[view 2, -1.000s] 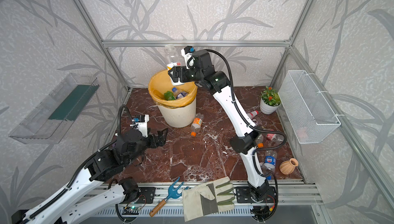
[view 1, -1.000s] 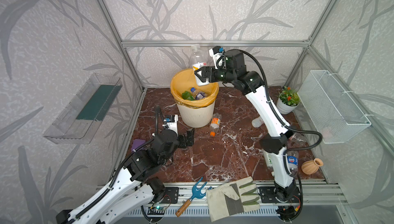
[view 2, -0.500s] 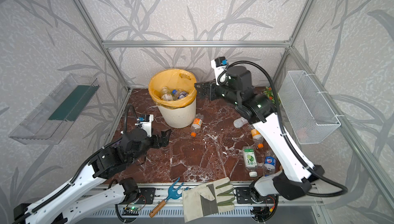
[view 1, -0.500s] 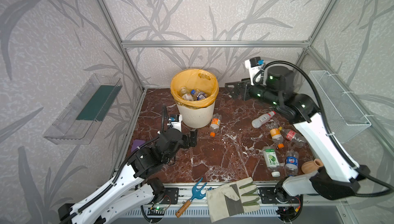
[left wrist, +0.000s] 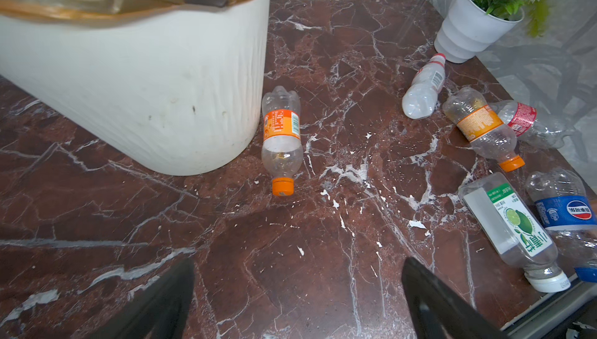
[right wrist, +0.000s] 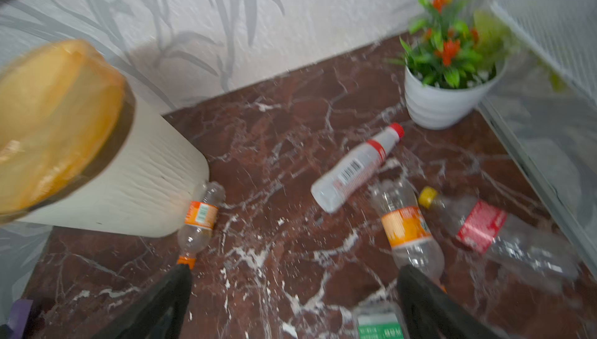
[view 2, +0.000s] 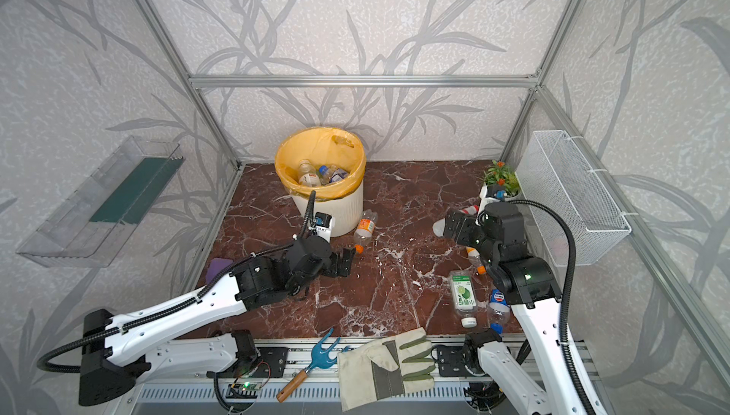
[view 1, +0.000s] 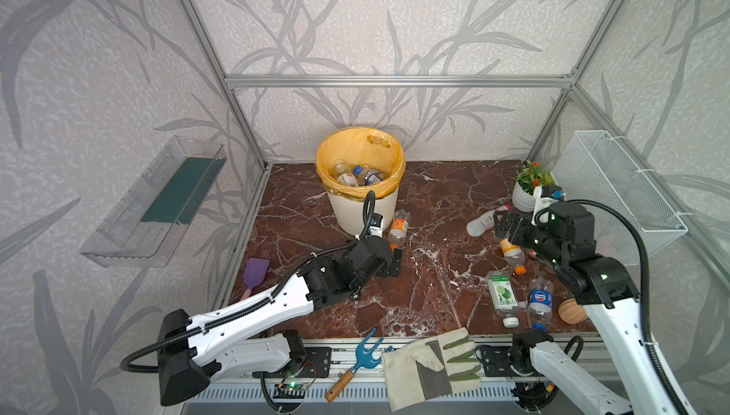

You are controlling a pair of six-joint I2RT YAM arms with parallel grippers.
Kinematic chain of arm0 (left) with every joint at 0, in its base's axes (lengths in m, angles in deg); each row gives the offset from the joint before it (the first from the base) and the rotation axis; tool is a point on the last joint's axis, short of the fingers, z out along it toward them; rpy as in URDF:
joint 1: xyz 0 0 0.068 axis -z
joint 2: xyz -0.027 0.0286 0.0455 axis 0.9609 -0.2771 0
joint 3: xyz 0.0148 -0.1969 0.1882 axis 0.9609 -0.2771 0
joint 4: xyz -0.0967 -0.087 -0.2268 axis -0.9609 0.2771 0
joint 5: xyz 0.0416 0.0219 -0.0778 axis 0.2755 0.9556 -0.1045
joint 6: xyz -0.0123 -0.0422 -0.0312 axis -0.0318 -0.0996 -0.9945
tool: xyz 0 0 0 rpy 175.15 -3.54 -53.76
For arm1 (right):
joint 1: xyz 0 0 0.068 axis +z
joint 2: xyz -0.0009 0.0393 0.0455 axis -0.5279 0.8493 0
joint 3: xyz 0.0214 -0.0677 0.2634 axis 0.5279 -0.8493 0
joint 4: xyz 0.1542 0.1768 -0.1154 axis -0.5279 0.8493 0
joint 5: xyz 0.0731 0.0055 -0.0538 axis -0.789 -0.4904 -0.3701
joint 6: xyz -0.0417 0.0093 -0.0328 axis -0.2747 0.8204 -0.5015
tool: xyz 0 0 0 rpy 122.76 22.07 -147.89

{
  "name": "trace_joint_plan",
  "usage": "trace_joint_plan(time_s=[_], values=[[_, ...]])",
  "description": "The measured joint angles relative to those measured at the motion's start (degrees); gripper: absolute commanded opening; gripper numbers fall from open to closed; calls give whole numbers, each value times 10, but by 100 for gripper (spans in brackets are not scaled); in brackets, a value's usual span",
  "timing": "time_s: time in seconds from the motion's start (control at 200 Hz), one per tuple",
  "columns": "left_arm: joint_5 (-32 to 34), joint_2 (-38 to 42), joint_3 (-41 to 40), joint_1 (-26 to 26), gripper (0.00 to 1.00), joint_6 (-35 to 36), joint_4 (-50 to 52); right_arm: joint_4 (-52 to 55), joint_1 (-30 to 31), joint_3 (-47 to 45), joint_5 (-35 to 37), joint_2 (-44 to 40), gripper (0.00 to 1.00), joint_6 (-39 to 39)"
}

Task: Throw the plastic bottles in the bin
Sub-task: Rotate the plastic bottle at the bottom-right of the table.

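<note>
Nearest me, at the lower right of a top view, plastic bottles (view 1: 512, 253) are lying on the desk (view 1: 434, 274), a lime-labelled bottle (view 1: 502, 294) and a blue-labelled bottle (view 1: 540, 298) side by side. Left of centre I am holding my left tool (view 1: 394, 263) over bare marble, jaws spread wide, gripping nothing. At the right my right tool (view 1: 502, 224) is hanging spread and empty, by a white red-capped bottle (view 1: 478, 224). Farther back, an orange-labelled bottle (view 1: 399, 227) is lying just beside the bin (view 1: 347, 211), standing upper centre with more bottles (view 1: 347, 176) inside.
</note>
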Motion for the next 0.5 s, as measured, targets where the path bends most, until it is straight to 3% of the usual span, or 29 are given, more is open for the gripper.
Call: trace_joint_plan(time_s=[0.5], values=[[10,-31,12,3,99,9,-4,111,-25,-188,-21,-30,99,129]])
